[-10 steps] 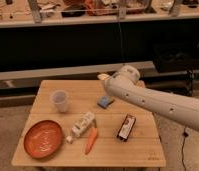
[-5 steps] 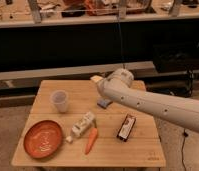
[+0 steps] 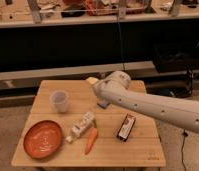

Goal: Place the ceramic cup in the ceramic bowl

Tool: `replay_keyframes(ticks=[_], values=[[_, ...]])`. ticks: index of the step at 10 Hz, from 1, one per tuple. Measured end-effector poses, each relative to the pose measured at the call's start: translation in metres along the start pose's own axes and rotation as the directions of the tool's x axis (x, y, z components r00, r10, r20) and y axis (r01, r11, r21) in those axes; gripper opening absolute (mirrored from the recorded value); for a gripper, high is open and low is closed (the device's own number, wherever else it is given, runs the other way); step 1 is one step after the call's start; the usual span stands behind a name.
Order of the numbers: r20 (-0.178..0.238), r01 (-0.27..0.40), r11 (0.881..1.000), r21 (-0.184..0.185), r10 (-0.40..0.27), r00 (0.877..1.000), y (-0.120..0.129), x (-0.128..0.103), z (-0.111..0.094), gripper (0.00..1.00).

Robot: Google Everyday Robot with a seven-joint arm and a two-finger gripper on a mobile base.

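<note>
On a light wooden table (image 3: 138, 150), the ceramic bowl (image 3: 43, 138), a wide orange-red dish with faint white marks inside, sits at the near left corner. Just to its right lies an orange carrot (image 3: 91, 141), pointing toward the front edge. A white bottle-shaped carton (image 3: 82, 125) lies on its side between the bowl and the carrot's top end, close beside both. Farther right, a dark packet with a red-and-white label (image 3: 126, 127) lies flat, well apart from the bowl.

Behind the bowl, on the left half of the table, the ceramic cup (image 3: 59, 100) stands upright with its mouth up, apart from the bowl and the carton. A small blue item (image 3: 102, 104) shows near the table's middle, partly hidden under the robot's white arm (image 3: 158, 107), which reaches in from the right edge and crosses the table's far right part.

The gripper (image 3: 93, 81) shows only as a pale tip at the arm's end, above the table's far edge and to the right of the cup, not touching it; whether it is open or closed cannot be told. Beyond the table runs a dark bench (image 3: 58, 20) with clutter on top.
</note>
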Motion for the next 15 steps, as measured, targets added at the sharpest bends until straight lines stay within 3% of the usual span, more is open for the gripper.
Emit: replay_keyframes(ticks=[3, 15], values=[[0.025, 0.004, 1.0, 0.023, -0.004, 1.0, -0.01, -0.017, 0.011, 0.8], [0.086, 0.001, 0.997, 0.076, -0.008, 0.996, -0.022, -0.029, 0.033, 0.8]])
